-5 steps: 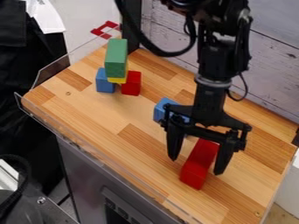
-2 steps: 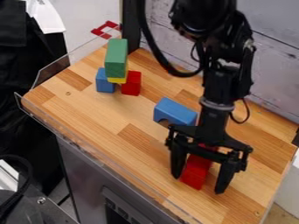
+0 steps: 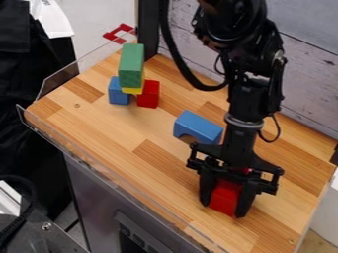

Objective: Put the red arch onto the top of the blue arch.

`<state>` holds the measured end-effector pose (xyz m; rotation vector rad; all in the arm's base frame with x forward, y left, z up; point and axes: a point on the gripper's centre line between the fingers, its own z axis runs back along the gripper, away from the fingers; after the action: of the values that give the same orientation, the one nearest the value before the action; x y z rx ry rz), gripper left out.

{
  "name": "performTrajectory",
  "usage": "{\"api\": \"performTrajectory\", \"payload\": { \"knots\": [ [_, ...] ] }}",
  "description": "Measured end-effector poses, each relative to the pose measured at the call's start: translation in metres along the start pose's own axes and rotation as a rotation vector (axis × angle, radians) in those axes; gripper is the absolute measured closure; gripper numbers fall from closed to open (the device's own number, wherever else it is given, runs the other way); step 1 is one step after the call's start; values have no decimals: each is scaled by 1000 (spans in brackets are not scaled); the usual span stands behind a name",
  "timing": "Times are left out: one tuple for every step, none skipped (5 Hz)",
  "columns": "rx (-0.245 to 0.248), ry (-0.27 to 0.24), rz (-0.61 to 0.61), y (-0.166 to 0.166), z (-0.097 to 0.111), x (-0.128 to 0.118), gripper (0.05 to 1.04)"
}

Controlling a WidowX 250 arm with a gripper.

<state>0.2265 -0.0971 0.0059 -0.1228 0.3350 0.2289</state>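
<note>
At the lower right of the wooden table, the gripper [image 3: 224, 210] hangs low, its fingers against both sides of the red block [image 3: 226, 197]. The gripper is shut on this block, whose upper part is hidden behind the gripper's body, so its arch cut-out cannot be made out. Up and to the left of the gripper, the blue arch [image 3: 198, 127] lies on the table with its curved notch facing down toward the front.
At the upper left a stack holds a long green block [image 3: 131, 65] over a yellow piece [image 3: 134, 90], with a blue block [image 3: 118, 93] and a red block [image 3: 148, 94] below. A clear guard [image 3: 59, 82] edges the table; a wall stands behind.
The gripper has moved down and toward the front over the red block, and its fingers have closed from wide apart onto it. The blue arch, partly covered at first, now shows more fully.
</note>
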Motion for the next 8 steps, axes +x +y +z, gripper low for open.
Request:
{"api": "performTrajectory", "payload": {
  "knots": [
    [30, 13, -7, 0, -1, -4, 483],
    [79, -46, -4, -12, 30, -17, 483],
    [29, -170, 51, -18, 78, -40, 483],
    [-67, -216, 236, -14, 103, -53, 483],
    [-191, -196, 451, 1, 105, -43, 483],
    [-211, -209, 685, 9, 105, -36, 483],
    [-222, -226, 862, 15, 98, -31, 483],
    [-287, -220, 990, 20, 96, -19, 483]
  ]
}}
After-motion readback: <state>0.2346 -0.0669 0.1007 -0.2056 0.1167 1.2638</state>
